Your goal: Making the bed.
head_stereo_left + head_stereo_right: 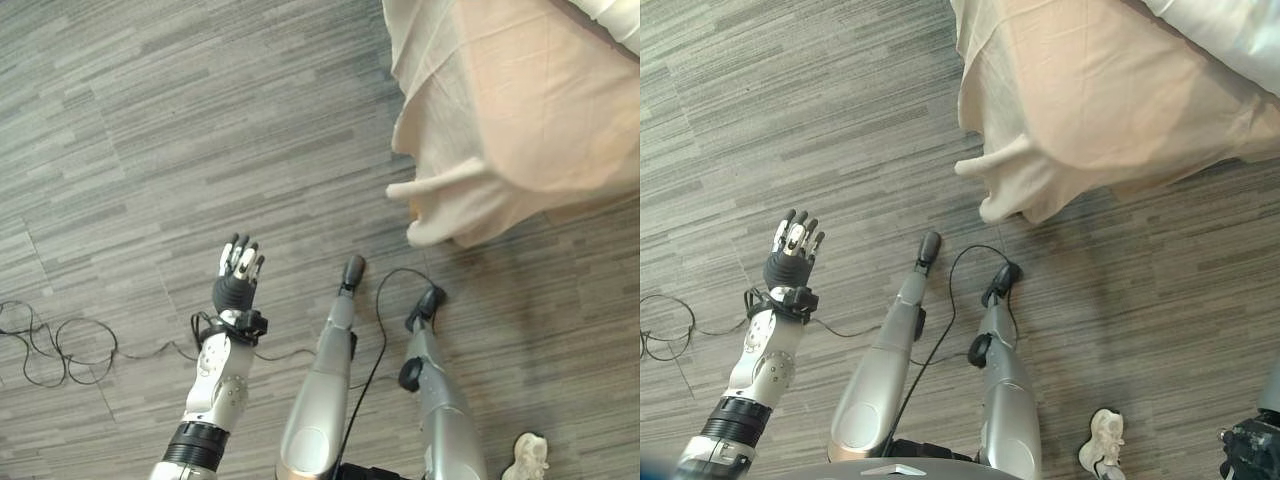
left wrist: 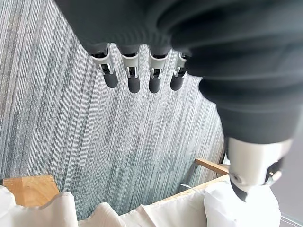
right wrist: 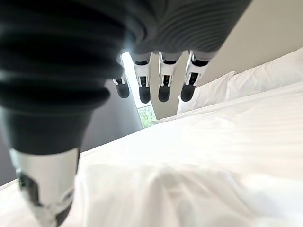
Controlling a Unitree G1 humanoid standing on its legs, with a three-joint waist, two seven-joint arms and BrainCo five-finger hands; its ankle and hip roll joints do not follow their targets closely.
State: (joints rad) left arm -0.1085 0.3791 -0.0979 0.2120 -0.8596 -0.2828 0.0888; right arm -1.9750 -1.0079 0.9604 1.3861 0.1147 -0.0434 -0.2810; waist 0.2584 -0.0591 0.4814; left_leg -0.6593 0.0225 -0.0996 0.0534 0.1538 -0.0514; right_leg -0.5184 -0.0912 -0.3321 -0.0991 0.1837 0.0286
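Reaching for the cover is the step in hand, by my reading, and neither hand has hold of anything yet. The left hand [image 1: 238, 272] hangs over the wood-grain floor [image 1: 120, 120] with fingers straight and loose, well apart from the bed. The right hand [image 3: 156, 80] hovers above the white sheet [image 3: 227, 142], fingers relaxed and empty — pillows [image 3: 255, 80] lie past them near the head of the bed. The beige cover [image 1: 1090, 100] droops off the bed's corner, one fold [image 1: 990, 165] trailing close to the floor. To do this well, bring the left hand to that hanging fold, pinch it near the hem — not mid-cloth — and lift before pulling, so it doesn't drag.
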